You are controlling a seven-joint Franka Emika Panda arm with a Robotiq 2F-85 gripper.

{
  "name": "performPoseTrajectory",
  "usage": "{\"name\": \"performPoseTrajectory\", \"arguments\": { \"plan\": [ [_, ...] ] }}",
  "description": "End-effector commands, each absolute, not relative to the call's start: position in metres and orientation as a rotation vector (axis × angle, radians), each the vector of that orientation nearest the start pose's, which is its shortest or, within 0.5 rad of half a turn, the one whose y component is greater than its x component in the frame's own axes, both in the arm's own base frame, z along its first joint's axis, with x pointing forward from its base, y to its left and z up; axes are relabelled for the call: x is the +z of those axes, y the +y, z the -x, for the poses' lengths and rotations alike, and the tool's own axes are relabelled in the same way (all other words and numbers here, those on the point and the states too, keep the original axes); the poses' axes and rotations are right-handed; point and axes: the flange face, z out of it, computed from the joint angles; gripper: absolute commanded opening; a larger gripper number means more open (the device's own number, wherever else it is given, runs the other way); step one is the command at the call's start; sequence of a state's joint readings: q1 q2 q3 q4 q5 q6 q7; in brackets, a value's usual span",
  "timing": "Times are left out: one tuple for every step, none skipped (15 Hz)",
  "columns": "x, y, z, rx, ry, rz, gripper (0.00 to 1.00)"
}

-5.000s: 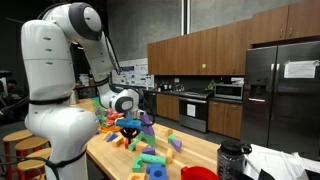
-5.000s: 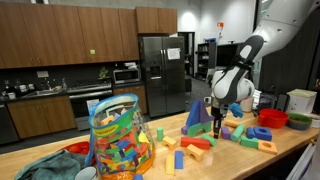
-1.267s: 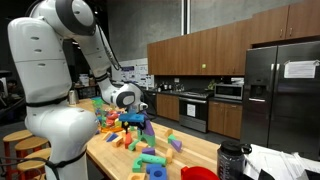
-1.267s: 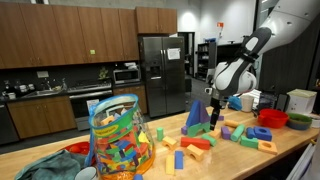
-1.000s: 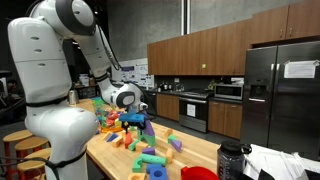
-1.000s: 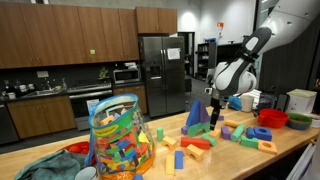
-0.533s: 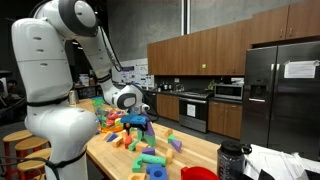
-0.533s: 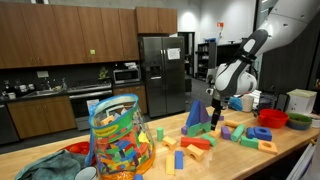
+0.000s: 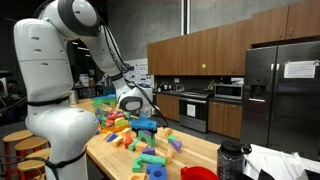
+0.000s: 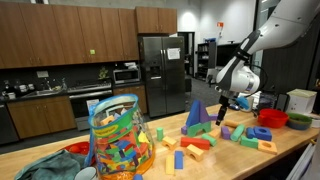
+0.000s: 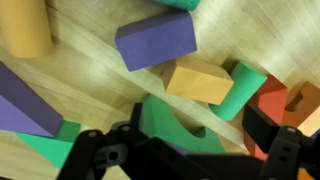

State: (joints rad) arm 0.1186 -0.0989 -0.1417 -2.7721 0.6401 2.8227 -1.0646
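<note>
My gripper [image 11: 183, 140] hangs open just above the wooden table [image 11: 90, 75], with nothing between its fingers. Directly below the gap lies a green arch block [image 11: 160, 122]. Beyond it lie a yellow-orange block [image 11: 198, 80], a green cylinder [image 11: 241, 88], a purple block [image 11: 154, 41] and a red block [image 11: 285, 104]. A purple wedge [image 11: 25, 100] lies to the left. In both exterior views the gripper [image 9: 147, 127] [image 10: 227, 106] hovers low over scattered foam blocks [image 9: 140, 150] [image 10: 205, 143].
A clear bag full of blocks [image 10: 118, 135] stands on the table, with a tall blue wedge [image 10: 196, 114] and red bowls [image 10: 272, 118] nearby. A red bowl [image 9: 198, 173] and a black bottle [image 9: 232, 160] sit at the table's near end. An orange cylinder [image 11: 25, 28] lies far left.
The arm has carried the gripper sideways over the blocks, to the right in the first exterior view. The jaws have opened and the blocks have not moved.
</note>
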Motion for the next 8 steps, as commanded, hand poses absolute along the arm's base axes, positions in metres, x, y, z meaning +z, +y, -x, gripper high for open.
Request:
{"name": "performPoseTrajectory", "arguments": {
  "plan": [
    [0.242, -0.065, -0.383, -0.415, -0.690, 2.885, 1.00],
    [0.239, -0.070, -0.380, -0.418, -0.698, 2.877, 1.00],
    [0.236, -0.076, -0.377, -0.423, -0.703, 2.870, 1.00],
    [0.231, -0.081, -0.374, -0.427, -0.714, 2.865, 1.00],
    [0.228, -0.085, -0.371, -0.432, -0.724, 2.861, 1.00],
    [0.224, -0.089, -0.368, -0.436, -0.732, 2.854, 1.00],
    [0.220, -0.092, -0.364, -0.440, -0.740, 2.847, 1.00],
    [0.215, -0.094, -0.361, -0.439, -0.751, 2.841, 1.00]
  ]
}}
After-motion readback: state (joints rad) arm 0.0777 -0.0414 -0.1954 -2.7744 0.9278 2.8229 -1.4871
